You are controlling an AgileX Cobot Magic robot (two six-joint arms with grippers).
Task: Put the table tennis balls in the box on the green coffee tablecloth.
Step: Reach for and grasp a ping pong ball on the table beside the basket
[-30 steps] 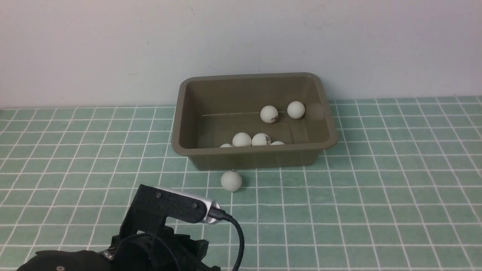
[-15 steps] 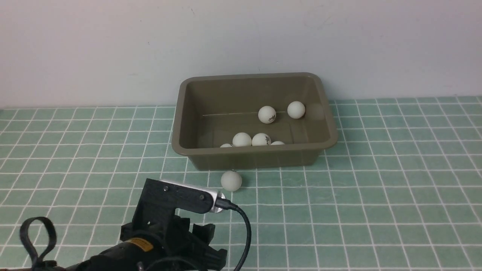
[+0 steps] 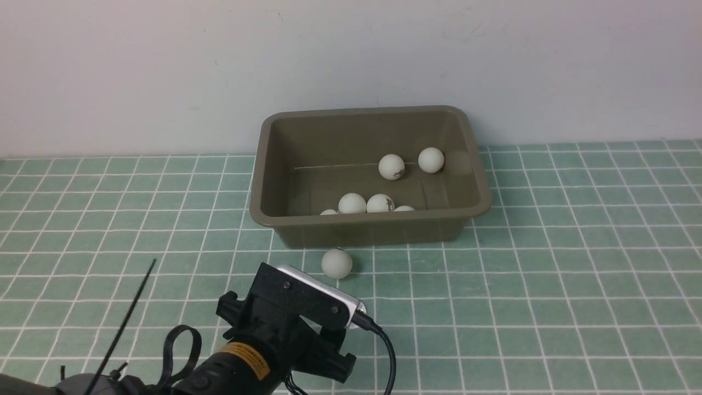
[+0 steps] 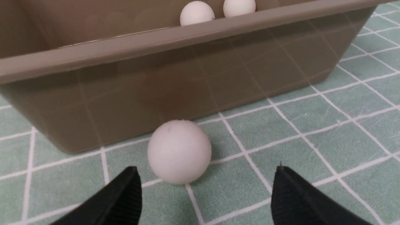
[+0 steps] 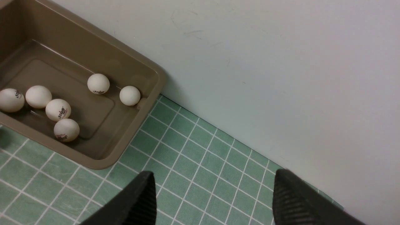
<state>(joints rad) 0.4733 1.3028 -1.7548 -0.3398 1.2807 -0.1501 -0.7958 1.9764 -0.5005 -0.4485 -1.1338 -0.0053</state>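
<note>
Left gripper (image 4: 206, 170) wide open, empty; loose ball (image 4: 179, 151) just ahead, beside box (image 4: 218, 84) near wall — close off-centre and you squirt it across tablecloth (image 4: 328, 131).

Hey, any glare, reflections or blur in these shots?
Left wrist view: the box wall mirrors the tablecloth grid; its rim looks slightly smeared. Front view: even light, one ball faintly reflected on the box's inner wall. Right wrist view: sharp.
</note>
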